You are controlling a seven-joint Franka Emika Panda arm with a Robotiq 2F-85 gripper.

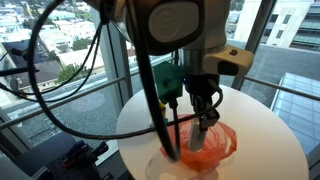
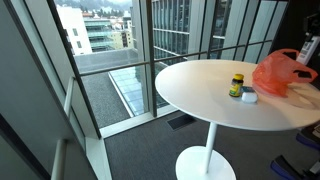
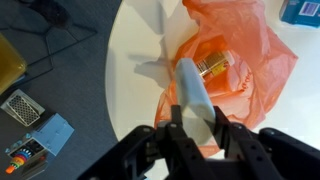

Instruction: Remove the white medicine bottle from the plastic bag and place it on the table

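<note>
As it hangs over the round white surface (image 3: 135,40), the tool (image 3: 200,128) pinches the white cylindrical plastic medicine bottle (image 3: 192,88), which slants forward out of its grip, probably tilted to slide free of the crumpled orange plastic bag (image 3: 255,60) just ahead; bare surface beside the tool offers set-down room.

Plastic bag (image 2: 283,72) lies on the bench (image 2: 190,95) toward one edge in an exterior view. Small jar (image 2: 237,84) stands just beside bag, flat piece (image 2: 249,97) at its foot. Wrist view: medicine bottle (image 3: 193,88) clamped in tool (image 3: 197,128), over bag's mouth; another container (image 3: 212,66) inside bag.
</note>
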